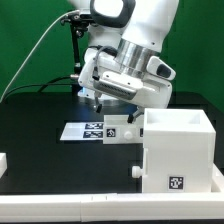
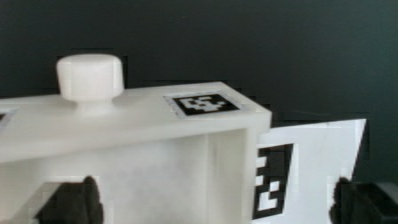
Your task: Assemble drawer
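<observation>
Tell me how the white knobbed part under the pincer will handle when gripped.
The knobbed part looks like rigid, hollow plastic, so it is probably stiff and light. Its smooth faces might slip in the pincer. Being flat-sided, it should slide, not roll.

Drawer box (image 1: 178,140): white plastic, matt, faintly grainy up close. Knob (image 2: 89,78): same white plastic, smooth. Desk (image 1: 35,125): black, matt. Arm shell (image 1: 150,25): white plastic, glossy. Marker board (image 1: 72,131): flat white, matt, black printed tags.
</observation>
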`<state>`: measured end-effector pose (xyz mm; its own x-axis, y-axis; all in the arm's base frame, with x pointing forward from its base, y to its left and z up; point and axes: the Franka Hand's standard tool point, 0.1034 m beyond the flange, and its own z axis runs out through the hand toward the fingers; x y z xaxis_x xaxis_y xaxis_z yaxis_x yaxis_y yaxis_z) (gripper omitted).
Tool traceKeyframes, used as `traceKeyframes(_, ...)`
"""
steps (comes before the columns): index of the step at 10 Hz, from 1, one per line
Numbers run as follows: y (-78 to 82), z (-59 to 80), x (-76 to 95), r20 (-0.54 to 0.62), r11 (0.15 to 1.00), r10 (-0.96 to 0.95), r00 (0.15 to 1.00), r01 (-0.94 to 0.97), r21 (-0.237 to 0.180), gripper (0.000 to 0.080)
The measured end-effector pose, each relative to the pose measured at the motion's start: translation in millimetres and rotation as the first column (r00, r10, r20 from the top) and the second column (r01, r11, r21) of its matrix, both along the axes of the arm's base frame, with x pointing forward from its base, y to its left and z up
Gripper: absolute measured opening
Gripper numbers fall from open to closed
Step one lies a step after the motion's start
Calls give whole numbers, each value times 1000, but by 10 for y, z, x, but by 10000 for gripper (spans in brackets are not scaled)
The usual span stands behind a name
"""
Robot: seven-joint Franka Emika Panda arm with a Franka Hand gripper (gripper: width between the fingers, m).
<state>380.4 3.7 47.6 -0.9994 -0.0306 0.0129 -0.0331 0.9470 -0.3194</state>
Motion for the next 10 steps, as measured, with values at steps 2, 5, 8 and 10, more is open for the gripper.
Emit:
traceKeyframes(2, -51, -36, 37, 6, 998, 34, 999, -34, 61, 649)
traceKeyframes(5, -104, -94, 76, 24, 989, 62, 998, -65, 131, 649)
traceKeyframes(8, -64, -244, 37, 25, 979, 59, 998, -62, 196, 649)
traceKeyframes(10, -54, -313, -1, 16, 976, 53, 998, -55, 211, 649)
